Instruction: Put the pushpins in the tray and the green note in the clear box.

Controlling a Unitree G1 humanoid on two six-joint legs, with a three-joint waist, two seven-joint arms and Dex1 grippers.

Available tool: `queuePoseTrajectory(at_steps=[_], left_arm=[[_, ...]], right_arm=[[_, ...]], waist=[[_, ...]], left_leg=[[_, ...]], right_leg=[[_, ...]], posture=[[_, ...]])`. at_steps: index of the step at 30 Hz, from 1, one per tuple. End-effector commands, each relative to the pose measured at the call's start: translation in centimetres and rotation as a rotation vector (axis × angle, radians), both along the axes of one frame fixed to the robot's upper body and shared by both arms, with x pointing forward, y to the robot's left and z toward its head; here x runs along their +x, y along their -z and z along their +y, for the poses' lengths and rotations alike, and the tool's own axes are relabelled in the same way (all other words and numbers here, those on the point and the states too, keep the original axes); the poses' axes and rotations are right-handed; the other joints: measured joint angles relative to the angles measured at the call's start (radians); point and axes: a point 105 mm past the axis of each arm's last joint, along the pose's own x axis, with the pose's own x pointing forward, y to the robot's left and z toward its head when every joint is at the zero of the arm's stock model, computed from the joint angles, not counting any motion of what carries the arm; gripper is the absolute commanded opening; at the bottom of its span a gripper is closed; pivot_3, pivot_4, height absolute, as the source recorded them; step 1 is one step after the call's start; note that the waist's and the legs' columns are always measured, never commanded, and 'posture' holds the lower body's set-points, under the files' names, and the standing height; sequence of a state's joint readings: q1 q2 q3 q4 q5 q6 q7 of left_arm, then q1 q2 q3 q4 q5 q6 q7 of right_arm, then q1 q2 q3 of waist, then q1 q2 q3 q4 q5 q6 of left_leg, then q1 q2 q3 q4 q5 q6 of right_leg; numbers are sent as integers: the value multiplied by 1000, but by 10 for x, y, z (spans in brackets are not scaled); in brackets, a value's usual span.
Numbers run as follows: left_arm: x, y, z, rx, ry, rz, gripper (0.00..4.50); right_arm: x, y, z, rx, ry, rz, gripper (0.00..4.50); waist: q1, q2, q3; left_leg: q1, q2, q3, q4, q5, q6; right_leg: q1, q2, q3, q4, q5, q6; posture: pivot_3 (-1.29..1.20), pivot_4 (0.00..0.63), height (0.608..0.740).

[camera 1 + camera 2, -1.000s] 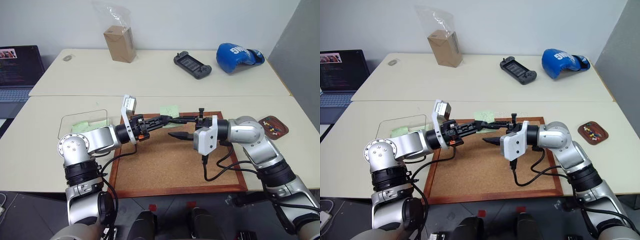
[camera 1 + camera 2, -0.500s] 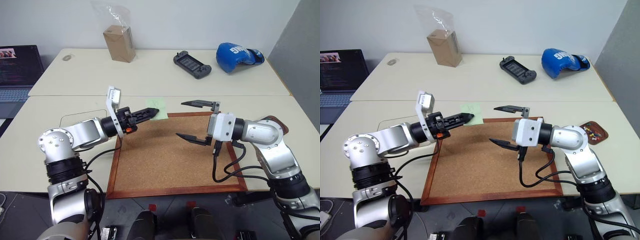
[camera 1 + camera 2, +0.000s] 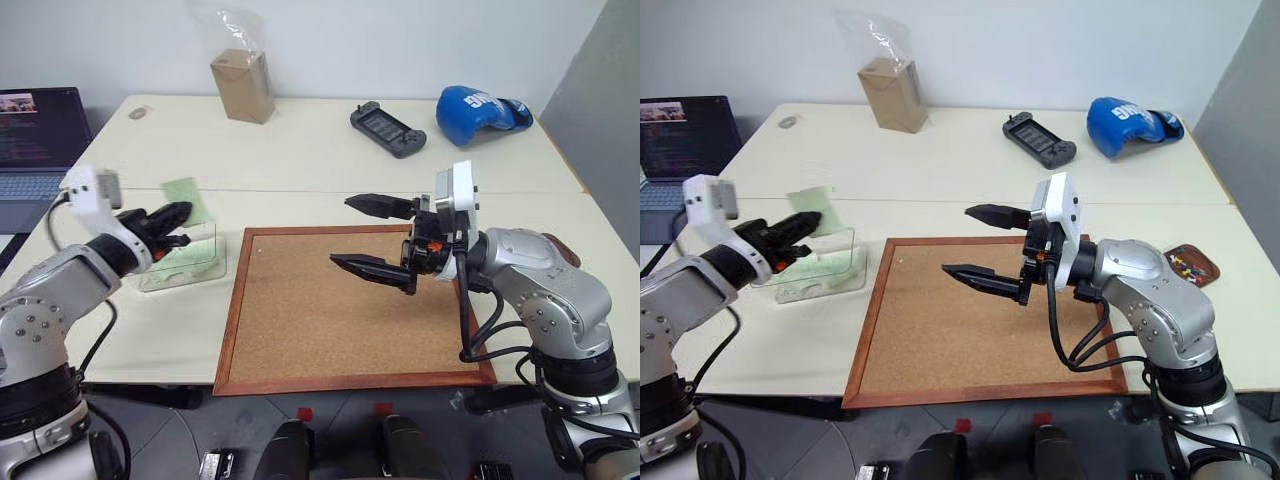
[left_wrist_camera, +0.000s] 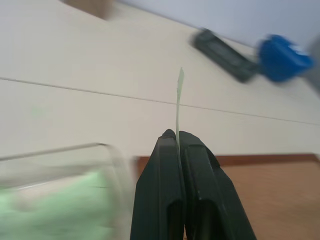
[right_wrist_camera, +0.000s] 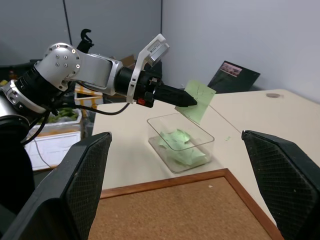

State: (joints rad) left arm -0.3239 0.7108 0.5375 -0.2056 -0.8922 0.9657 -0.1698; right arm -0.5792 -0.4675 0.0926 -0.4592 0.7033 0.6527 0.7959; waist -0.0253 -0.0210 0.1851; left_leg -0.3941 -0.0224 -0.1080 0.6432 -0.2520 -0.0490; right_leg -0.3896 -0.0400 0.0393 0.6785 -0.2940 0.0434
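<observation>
My left gripper (image 3: 178, 211) is shut on the green note (image 3: 186, 199), which sticks up edge-on from its fingers (image 4: 170, 165). It holds the note just above the clear box (image 3: 190, 264), which has several pale green notes (image 5: 181, 147) inside. My right gripper (image 3: 345, 232) hangs wide open above the cork board (image 3: 330, 320) with nothing between its fingers. From the right wrist, the left gripper (image 5: 182, 100) and the green note (image 5: 197, 100) show over the clear box (image 5: 165, 127). The tray (image 3: 1196, 266), with pushpins (image 3: 1180, 262) in it, peeks out behind my right arm.
A laptop (image 3: 35, 130) sits at the far left. On the rear table are a cardboard box in a plastic bag (image 3: 243, 85), a black game controller (image 3: 385, 128) and a blue boxing glove (image 3: 475, 103). The board's wooden frame (image 3: 232, 310) lies close to the clear box.
My left arm swung left with the note, from over the cork board to above the clear box. My right gripper opened wide, rolled and lifted away from the note.
</observation>
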Motion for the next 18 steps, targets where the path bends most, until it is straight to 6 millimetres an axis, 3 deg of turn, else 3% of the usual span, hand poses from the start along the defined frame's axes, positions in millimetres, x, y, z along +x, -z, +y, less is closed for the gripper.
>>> queuePoseTrajectory(at_steps=[1,3,10,18], left_arm=[[2,4,16,78,-134,-54,0],[6,14,18,63,-160,-32,0],[9,38,21,27,-181,33,1405],[9,34,23,45,-179,31,2836]], right_arm=[[-2,-7,4,9,-30,-39,4429],[-1,-7,5,9,-28,-38,4429],[-2,-4,2,-12,-7,-44,4500],[-3,-3,-2,-13,25,-39,4500]], waist=[[1,0,0],[2,0,0],[-4,0,0],[-6,0,0]], left_leg=[[0,0,1,0,-1,1],[-1,0,0,1,-1,3],[-1,1,-1,0,-2,3],[-1,1,0,1,-2,3]], right_leg=[[0,0,0,0,0,0],[0,0,0,0,0,0],[-1,0,-2,1,0,0],[-1,0,-2,1,0,0]], posture=[[0,150,740],[0,150,740],[0,150,740],[0,150,740]])
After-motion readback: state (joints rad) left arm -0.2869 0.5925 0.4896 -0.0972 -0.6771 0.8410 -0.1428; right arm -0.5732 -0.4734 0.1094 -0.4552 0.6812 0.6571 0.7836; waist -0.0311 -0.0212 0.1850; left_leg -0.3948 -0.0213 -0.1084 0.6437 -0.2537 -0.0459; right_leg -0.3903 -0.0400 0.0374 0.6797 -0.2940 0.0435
